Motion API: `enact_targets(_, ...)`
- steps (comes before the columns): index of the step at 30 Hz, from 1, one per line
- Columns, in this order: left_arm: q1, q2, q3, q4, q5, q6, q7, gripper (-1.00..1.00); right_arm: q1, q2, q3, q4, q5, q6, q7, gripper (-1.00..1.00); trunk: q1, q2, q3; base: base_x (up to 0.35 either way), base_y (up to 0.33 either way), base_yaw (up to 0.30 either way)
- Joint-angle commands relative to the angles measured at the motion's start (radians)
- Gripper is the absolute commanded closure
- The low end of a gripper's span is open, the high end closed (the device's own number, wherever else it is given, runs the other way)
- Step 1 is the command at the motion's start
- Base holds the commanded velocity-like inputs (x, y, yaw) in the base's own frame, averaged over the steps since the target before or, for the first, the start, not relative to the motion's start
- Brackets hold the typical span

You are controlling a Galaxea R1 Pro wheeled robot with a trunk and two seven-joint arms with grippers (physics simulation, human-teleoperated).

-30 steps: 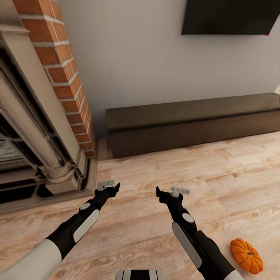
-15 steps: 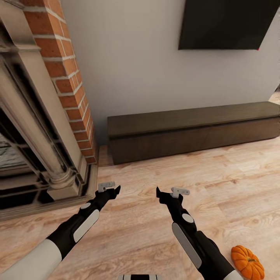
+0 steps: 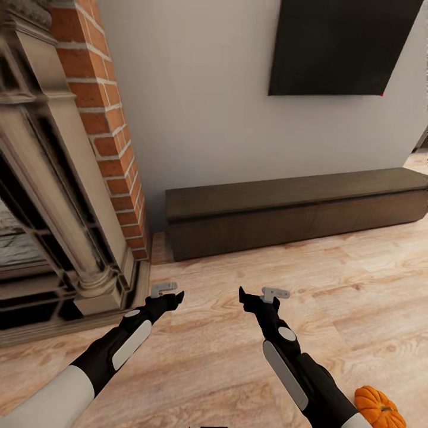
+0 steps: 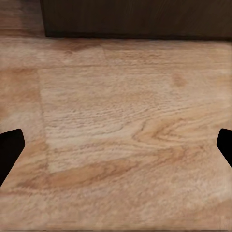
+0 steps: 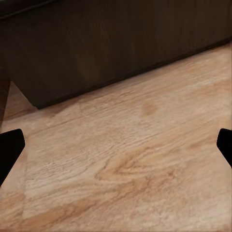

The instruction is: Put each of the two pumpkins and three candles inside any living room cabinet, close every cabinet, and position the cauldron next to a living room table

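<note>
One orange ribbed pumpkin (image 3: 379, 408) lies on the wood floor at the head view's bottom right, just right of my right forearm. The long, low dark-brown cabinet (image 3: 297, 209) stands against the grey wall ahead, its flat fronts flush. The same cabinet's front (image 5: 116, 48) is in the right wrist view, and its base (image 4: 135, 17) is in the left wrist view. My left gripper (image 3: 174, 296) and right gripper (image 3: 244, 295) hover side by side over bare floor, both open and holding nothing. The candles, cauldron and table are out of view.
A brick column (image 3: 104, 131) and a stone fireplace surround (image 3: 53, 226) fill the left side, close to my left arm. A dark TV (image 3: 342, 44) hangs on the wall above the cabinet. Wood floor (image 3: 333, 285) stretches between me and the cabinet.
The camera has shifted, so cabinet, wall and TV sit lower in the picture and the pumpkin sits nearer the bottom edge. Both grippers hold the same open pose.
</note>
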Motion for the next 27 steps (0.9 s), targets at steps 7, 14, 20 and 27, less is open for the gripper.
enact_targets(7, -0.003, 0.001, -0.004, -0.004, 0.01, 0.057, 0.016, -1.0, -0.001, -0.002, 0.002, 0.001, -0.005, 0.004, -0.01, -1.0, -0.003, 0.001, 0.026, 0.0, 0.0, 0.0)
enact_targets(14, -0.005, 0.001, -0.003, -0.012, 0.013, 0.182, 0.046, -1.0, -0.001, -0.001, -0.036, 0.011, -0.005, 0.004, -0.009, -1.0, -0.006, 0.003, 0.053, 0.0, 0.0, 0.0)
enact_targets(20, -0.009, 0.001, -0.003, -0.03, 0.014, 0.239, 0.089, -1.0, -0.001, -0.002, -0.043, 0.012, -0.005, 0.003, -0.008, -1.0, -0.009, 0.004, 0.077, 0.0, 0.0, 0.0)
enact_targets(27, -0.01, 0.002, -0.003, -0.056, 0.014, 0.286, 0.109, -1.0, -0.001, -0.002, -0.045, 0.013, -0.005, 0.003, -0.008, -1.0, -0.012, 0.006, 0.104, 0.0, 0.0, 0.0)
